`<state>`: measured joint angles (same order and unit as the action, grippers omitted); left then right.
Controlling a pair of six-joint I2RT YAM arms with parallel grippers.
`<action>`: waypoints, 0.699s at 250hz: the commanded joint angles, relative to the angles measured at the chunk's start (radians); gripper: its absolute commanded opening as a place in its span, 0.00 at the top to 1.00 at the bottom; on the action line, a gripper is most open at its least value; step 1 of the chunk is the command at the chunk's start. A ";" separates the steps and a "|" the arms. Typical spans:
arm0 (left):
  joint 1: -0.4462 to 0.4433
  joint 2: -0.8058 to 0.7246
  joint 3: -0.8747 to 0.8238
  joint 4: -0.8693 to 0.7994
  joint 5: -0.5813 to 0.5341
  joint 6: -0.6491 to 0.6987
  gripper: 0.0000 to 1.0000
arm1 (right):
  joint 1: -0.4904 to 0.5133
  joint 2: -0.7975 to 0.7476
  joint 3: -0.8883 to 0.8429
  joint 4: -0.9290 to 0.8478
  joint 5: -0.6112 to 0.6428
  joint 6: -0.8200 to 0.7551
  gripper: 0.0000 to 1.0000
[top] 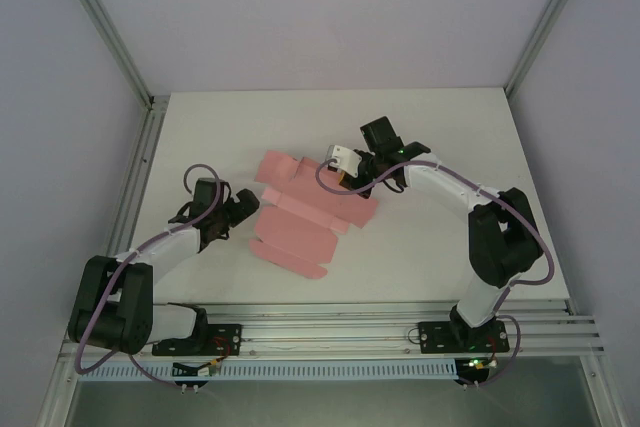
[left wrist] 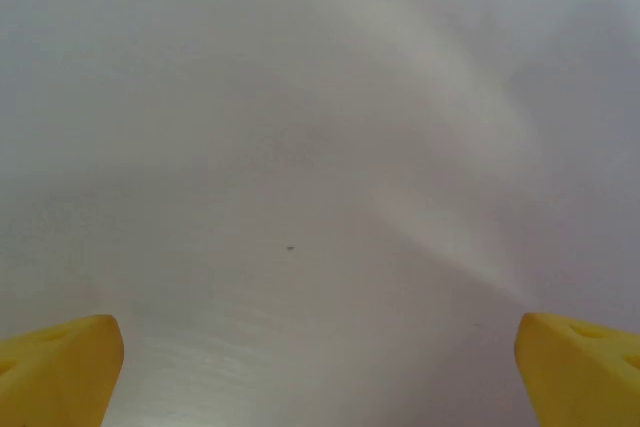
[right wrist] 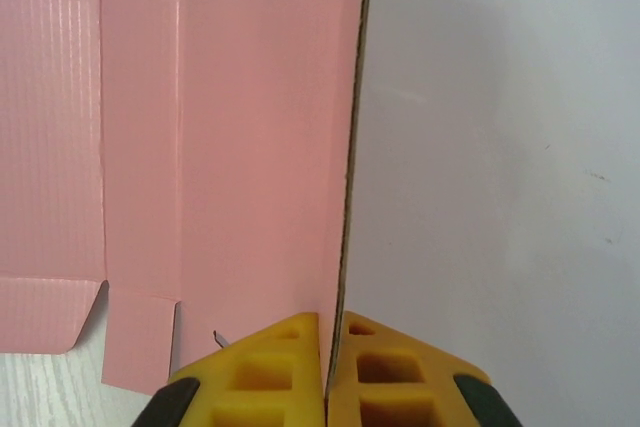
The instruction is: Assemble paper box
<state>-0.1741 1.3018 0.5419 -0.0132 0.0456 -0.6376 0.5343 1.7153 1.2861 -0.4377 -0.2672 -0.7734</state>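
Observation:
The paper box [top: 303,217] is a wide pale pink die-cut sheet with tabs and creases, lying mid-table. My right gripper [top: 352,179] is at its far right edge. In the right wrist view its yellow fingers [right wrist: 262,377] are shut on the sheet's thin edge [right wrist: 345,197], with my right gripper [right wrist: 327,347] pinching the card and the pink panels [right wrist: 230,147] spreading away to the left. My left gripper [top: 248,215] sits low just left of the sheet. In the left wrist view my left gripper [left wrist: 320,372] stands open, its yellow fingertips [left wrist: 60,367] far apart over bare table, holding nothing.
The white table [top: 440,147] is walled by pale panels with metal posts [top: 110,37] at the back corners. An aluminium rail [top: 330,322] carrying both arm bases runs along the near edge.

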 commanded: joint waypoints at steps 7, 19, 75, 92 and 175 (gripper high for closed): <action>0.009 0.024 0.020 0.086 0.119 0.031 0.00 | 0.001 -0.024 -0.013 -0.004 -0.055 0.003 1.00; 0.008 0.026 0.018 0.099 0.157 0.041 0.00 | 0.002 -0.023 -0.013 -0.001 -0.052 0.006 1.00; 0.007 -0.020 -0.024 0.156 0.248 0.085 0.00 | 0.002 -0.010 -0.004 0.001 -0.021 0.016 1.00; 0.008 -0.021 -0.035 0.180 0.285 0.095 0.00 | 0.002 -0.008 -0.002 -0.003 -0.033 0.014 1.00; -0.034 0.072 -0.010 0.287 0.421 0.132 0.01 | 0.003 -0.009 0.002 0.003 -0.069 0.020 1.00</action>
<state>-0.1837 1.3380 0.5133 0.2245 0.3969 -0.5488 0.5343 1.7153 1.2819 -0.4381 -0.2897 -0.7658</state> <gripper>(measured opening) 0.994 0.054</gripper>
